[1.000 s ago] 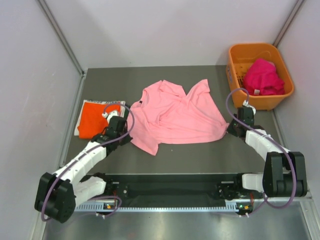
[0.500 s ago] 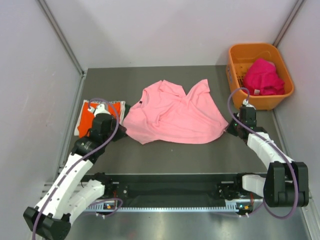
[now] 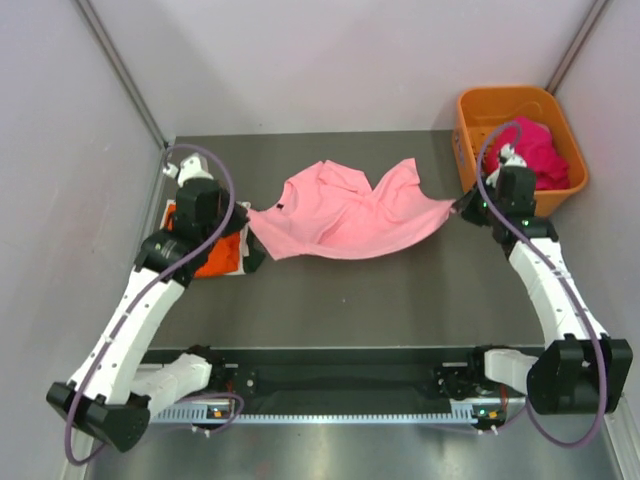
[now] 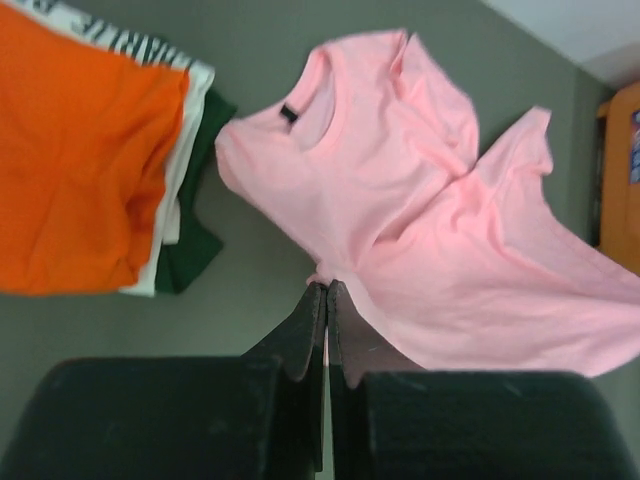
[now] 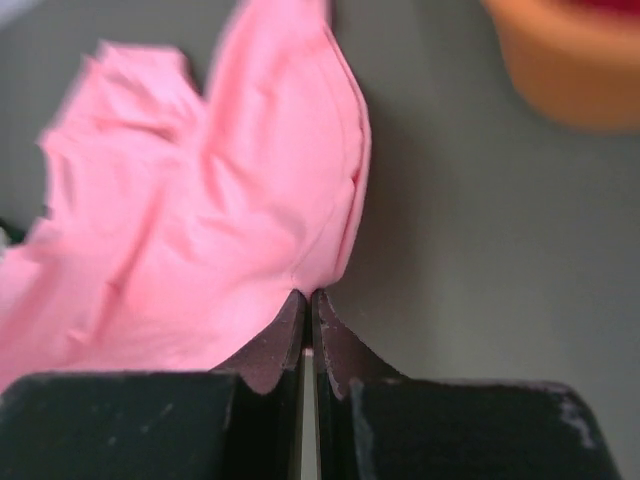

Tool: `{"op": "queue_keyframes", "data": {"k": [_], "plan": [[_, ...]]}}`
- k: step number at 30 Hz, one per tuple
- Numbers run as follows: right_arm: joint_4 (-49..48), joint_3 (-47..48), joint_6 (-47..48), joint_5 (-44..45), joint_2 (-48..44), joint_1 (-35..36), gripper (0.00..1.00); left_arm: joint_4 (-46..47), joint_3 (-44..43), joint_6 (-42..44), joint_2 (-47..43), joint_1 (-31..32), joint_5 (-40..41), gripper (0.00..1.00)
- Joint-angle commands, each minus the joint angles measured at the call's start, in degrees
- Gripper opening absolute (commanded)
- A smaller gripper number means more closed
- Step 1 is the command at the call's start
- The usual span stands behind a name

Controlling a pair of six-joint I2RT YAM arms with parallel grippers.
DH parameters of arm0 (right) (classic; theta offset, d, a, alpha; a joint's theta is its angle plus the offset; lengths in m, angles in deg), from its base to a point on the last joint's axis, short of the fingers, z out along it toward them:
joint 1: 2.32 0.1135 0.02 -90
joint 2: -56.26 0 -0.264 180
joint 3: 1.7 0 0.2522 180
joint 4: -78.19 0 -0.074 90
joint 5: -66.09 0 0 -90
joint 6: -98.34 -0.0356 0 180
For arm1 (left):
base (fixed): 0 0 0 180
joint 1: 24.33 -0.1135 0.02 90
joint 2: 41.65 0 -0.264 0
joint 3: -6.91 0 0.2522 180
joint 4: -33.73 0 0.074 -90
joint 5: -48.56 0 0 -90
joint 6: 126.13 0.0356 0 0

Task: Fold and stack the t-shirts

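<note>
- Presently, left gripper: black fingers pressed together, pinching one lower corner of the light pink t-shirt. It is raised over the left part of the table, just beside the folded stack.
- Right gripper: fingers likewise closed tight, nipping the opposite lower corner of the same shirt, near the front corner of the basket.
- Light pink t-shirt: one item, spread between the two grippers mid-table. Its near hem runs in a shallow curve from one grip to the other. The body is creased, the neckline with a small dark label lies toward the left, and one sleeve points toward the back wall.
- Folded stack, left edge of the table: bright orange t-shirt on top, white t-shirt under it, dark green t-shirt showing at the side nearest the pink shirt. A black-and-white striped edge shows at the far end. The left arm partly covers the stack in the top view.
- Orange plastic basket: back right corner of the table, holding a crumpled magenta t-shirt.
- Table: flat, dark grey, matt.
- Enclosure: pale walls on three sides, with metal corner posts rising from the back corners.
- Near edge: black rail carrying both arm bases.
</note>
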Motion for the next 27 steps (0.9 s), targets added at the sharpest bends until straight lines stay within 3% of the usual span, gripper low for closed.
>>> {"op": "queue_keyframes", "data": {"k": [1,5,10,19,23,27], "plan": [[2.59,12.14,0.45,-3.4,2.83,-0.14,0.0,3.61,-12.49,3.09,5.43,-1.34,3.02,0.0],[6.92,25.06,0.97,-5.87,3.21,-0.14,0.0,3.77,-23.51,4.76,7.82,-1.43,0.73,0.0],[4.46,29.82,1.76,-7.45,-4.26,-0.14,0.0,9.04,-31.07,9.93,3.08,-1.35,-2.08,0.0],[2.96,30.01,-0.69,-6.75,-24.13,-0.14,0.0,14.85,-37.41,9.43,-10.63,-1.35,-8.15,0.0],[1.91,30.27,-1.84,-2.37,-31.15,-0.23,0.0,16.61,-38.56,7.75,-11.61,-1.35,-9.47,0.0],[0.85,30.71,-1.49,1.15,-31.62,-0.14,0.0,17.49,-37.25,8.36,-9.16,-1.43,-5.71,0.0]]}}
